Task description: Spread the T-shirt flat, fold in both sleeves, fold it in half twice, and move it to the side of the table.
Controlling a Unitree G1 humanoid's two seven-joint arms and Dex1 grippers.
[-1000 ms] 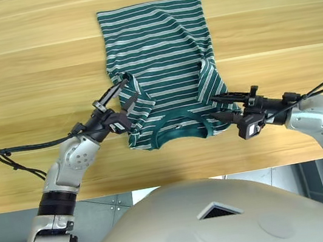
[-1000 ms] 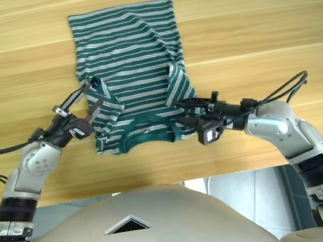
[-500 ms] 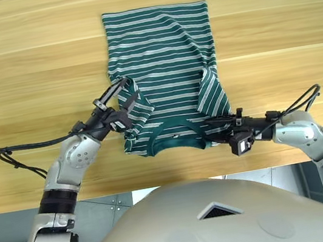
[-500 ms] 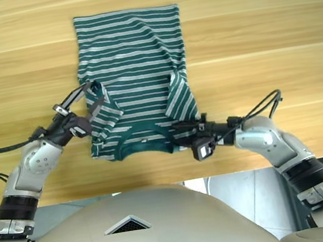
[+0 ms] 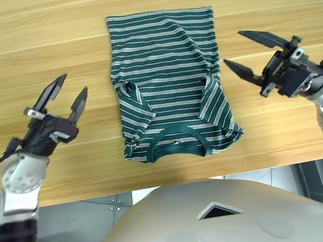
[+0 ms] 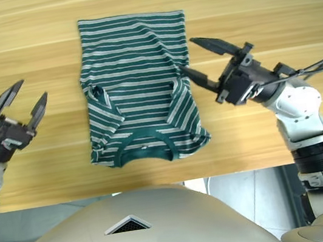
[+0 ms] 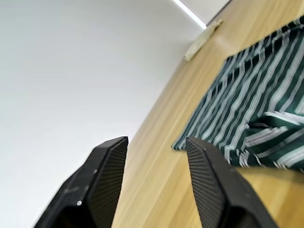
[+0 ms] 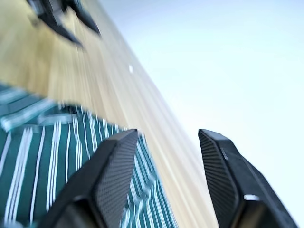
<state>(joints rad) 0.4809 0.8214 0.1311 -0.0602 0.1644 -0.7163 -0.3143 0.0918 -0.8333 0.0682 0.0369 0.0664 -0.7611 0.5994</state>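
Garment under inspection: a dark green T-shirt with thin white stripes [image 5: 170, 76], lying on the light wooden table [image 5: 26, 44] about midway across it, neck end toward me and hem [image 5: 160, 15] at the far side.

Condition of garment: the body lies mostly flat. The left sleeve [image 5: 133, 110] and the right sleeve [image 5: 213, 99] are both turned inward and rest on top of the body, so the outline is a narrow upright rectangle. The dark green ribbed collar [image 5: 177, 147] curves along the near edge. The cloth bunches slightly at the near corners, more so on my right. No further fold is visible across the length.

Left side: my left gripper [image 5: 74, 84] sits over bare wood on the left of the T-shirt, well apart from it. Its two dark fingers [image 7: 102, 175] are spread wide with nothing between them. The wrist view looks between them to the far left corner of the striped cloth.

Right side: my right gripper [image 5: 232, 48] stands just beside the right edge of the T-shirt, level with its middle, not touching the cloth as far as I can see. Its jaws are likewise spread wide and hold nothing.
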